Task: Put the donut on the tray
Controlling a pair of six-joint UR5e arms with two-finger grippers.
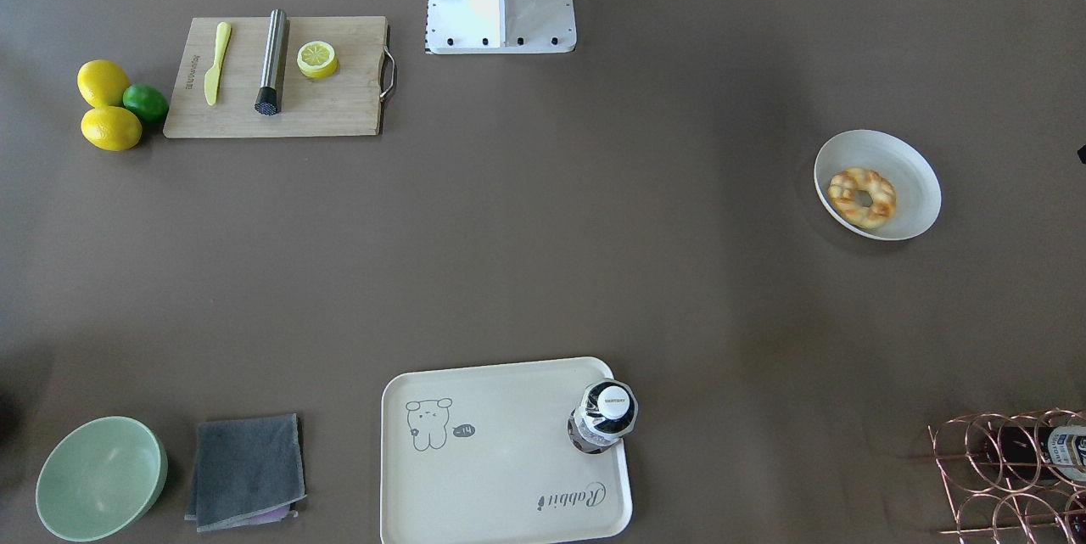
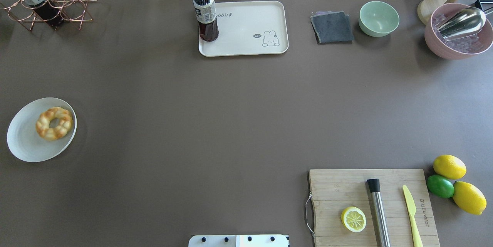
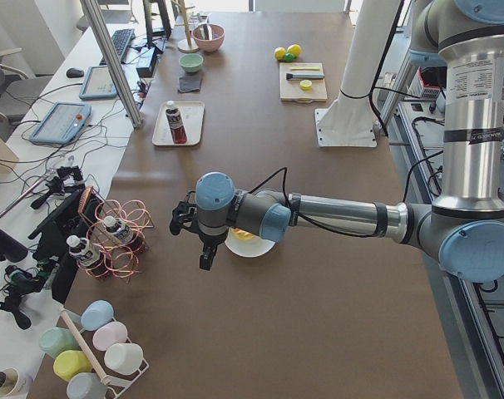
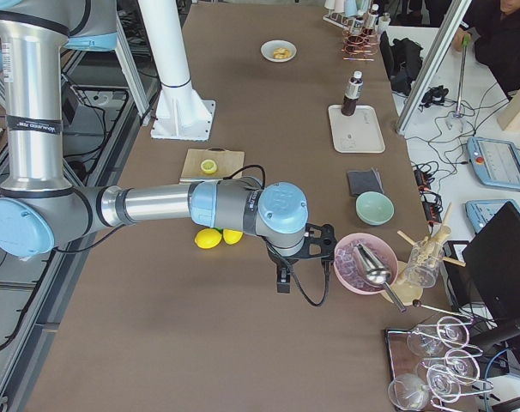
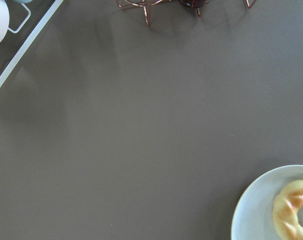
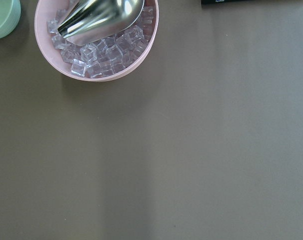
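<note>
The donut (image 1: 861, 198) is a golden braided ring lying in a round white bowl (image 1: 912, 175) at the table's left end; it also shows in the overhead view (image 2: 54, 123) and at the left wrist view's lower right corner (image 5: 291, 210). The cream rabbit tray (image 1: 509, 459) sits at the far middle edge (image 2: 246, 27). My left gripper (image 3: 205, 256) hangs above the table just beside the bowl, towards the table's end. My right gripper (image 4: 283, 279) hangs near the pink ice bowl. Both show only in the side views, and both are open.
A dark drink bottle (image 2: 206, 14) stands on the tray's corner. A copper wire rack (image 2: 50, 0) holds a bottle at the far left. A grey cloth (image 2: 332, 27), green bowl (image 2: 379, 18) and pink ice bowl (image 2: 458, 35) sit far right. A cutting board (image 2: 346, 185) with a lemon half lies near right.
</note>
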